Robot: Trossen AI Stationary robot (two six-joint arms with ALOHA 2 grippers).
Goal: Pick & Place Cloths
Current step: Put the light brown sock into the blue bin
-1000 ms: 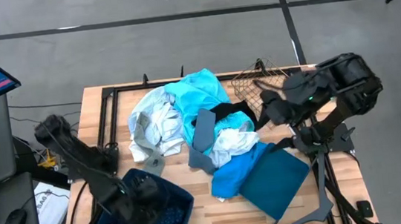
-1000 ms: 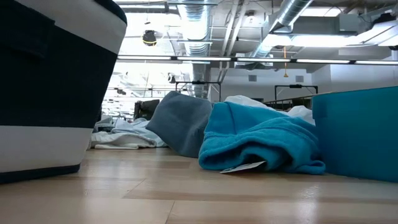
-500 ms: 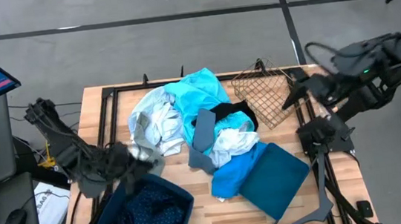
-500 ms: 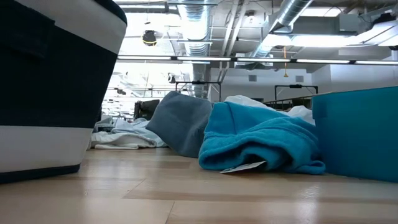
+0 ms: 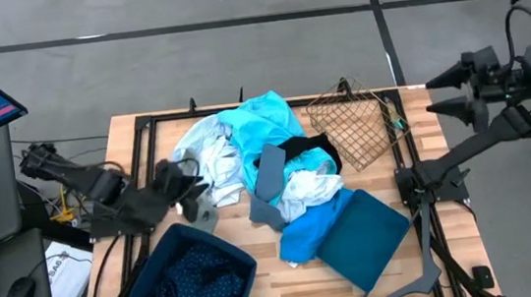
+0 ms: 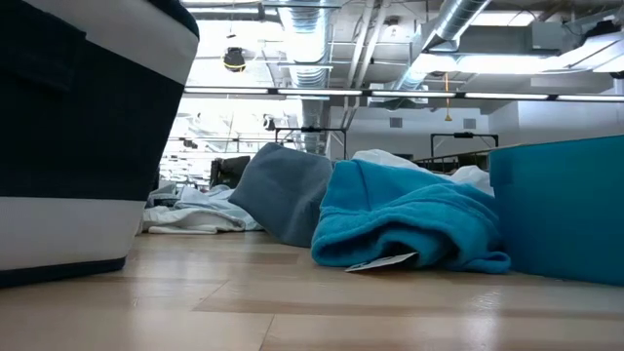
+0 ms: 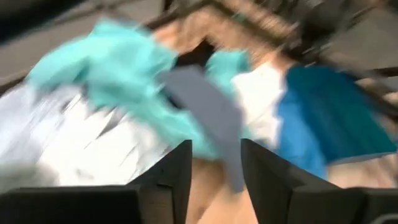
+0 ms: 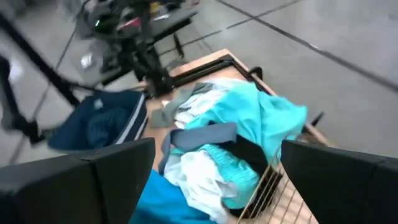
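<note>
The cloths [image 5: 268, 168] lie in a heap across the middle of your table [image 5: 424, 241] in the high view, and one more, navy with small dots [image 5: 195, 279], sits inside the dark-teal bin [image 5: 243, 260] at lower left. At the top of the heap you have the turquoise garment [image 5: 262, 119]; to its left the white and pale blue pieces [image 5: 202, 160]. A grey piece [image 5: 266, 176] crosses the centre with a black strip [image 5: 305, 146] just above it, and the bright blue cloth [image 5: 309, 228] spreads at lower centre, touching a second teal bin [image 5: 364, 237] that lies on its side.

Your left end effector [image 5: 190, 181] is at centre left of that frame, right at the left edge of the heap by the white piece. In the left wrist view its fingers [image 7: 177, 171] stand partly apart with nothing between them.

Your right end effector [image 5: 447, 92] is off at upper right, beyond the table's edge and well apart from the heap, fingers spread wide and empty. The brown wire-mesh basket [image 5: 352, 125] sits tilted at upper centre right, between that end effector and the cloths.

From the low view, the bright blue cloth [image 6: 409, 219] bunches at centre, the grey one [image 6: 283, 190] is just left of it.
</note>
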